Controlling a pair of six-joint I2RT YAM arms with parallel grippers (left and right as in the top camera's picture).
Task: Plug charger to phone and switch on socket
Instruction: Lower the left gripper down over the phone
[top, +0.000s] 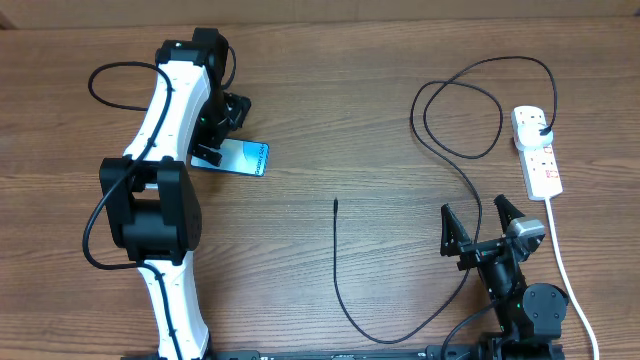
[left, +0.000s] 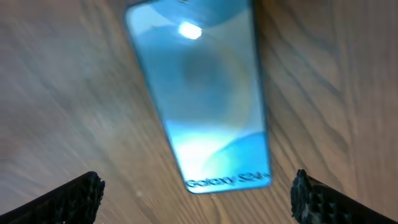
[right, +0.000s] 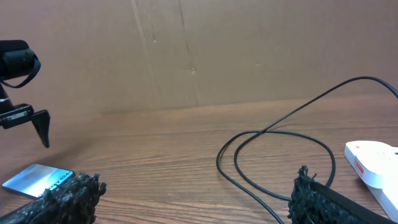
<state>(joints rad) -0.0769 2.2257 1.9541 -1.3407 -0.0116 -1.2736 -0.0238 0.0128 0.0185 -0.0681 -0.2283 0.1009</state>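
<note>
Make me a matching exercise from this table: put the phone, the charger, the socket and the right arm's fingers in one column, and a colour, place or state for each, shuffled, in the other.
Column one
1. phone
2. charger
3. socket
4. right fingers

Column two
A. black and thin, looping across the table
B. spread open, holding nothing
C. lit blue-teal screen, on the left side of the table
D. white, on the right side of the table

Pairs: 1-C, 2-A, 3-D, 4-B

phone (left: 205, 93) screen: you read "Galaxy S24" at its near edge, between the jaws of the left gripper (left: 196, 190).
socket (top: 540, 160) print: red, too small to read.
</note>
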